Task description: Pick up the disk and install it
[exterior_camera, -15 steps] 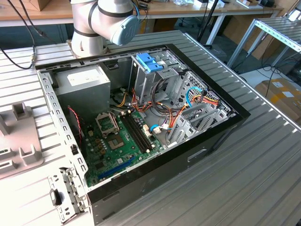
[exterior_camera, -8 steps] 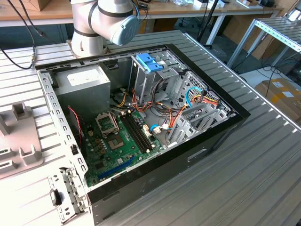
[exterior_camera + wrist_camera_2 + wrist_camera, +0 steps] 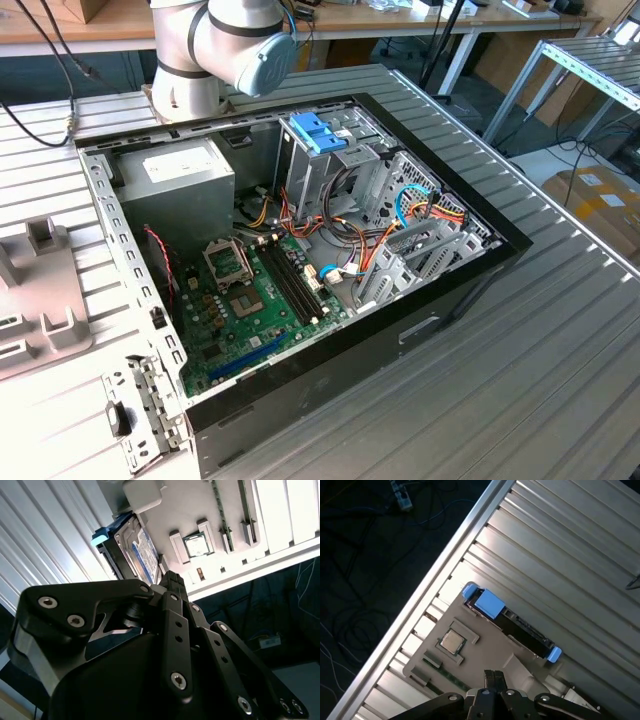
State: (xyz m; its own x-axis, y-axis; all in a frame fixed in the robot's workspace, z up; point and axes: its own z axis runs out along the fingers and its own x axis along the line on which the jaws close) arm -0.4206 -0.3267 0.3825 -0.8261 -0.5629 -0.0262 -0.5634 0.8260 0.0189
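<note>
In both wrist views, the gripper (image 3: 493,676), fingers pressed together and empty, is apart from the disk (image 3: 520,627) at a grey tray's (image 3: 485,652) edge. In the exterior view, an open case (image 3: 330,385) lies on a ribbed table (image 3: 530,400).

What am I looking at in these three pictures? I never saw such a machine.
This is a robot arm standing on a ribbed metal table. The exterior view, from a camera off the arm, shows an open computer case on that table. Both wrist views come from cameras on the arm and look past its black gripper at a grey holder tray. On it the disk, with blue rails, stands on edge near a small processor chip. The gripper is shut, holds nothing and does not touch the disk.
</note>
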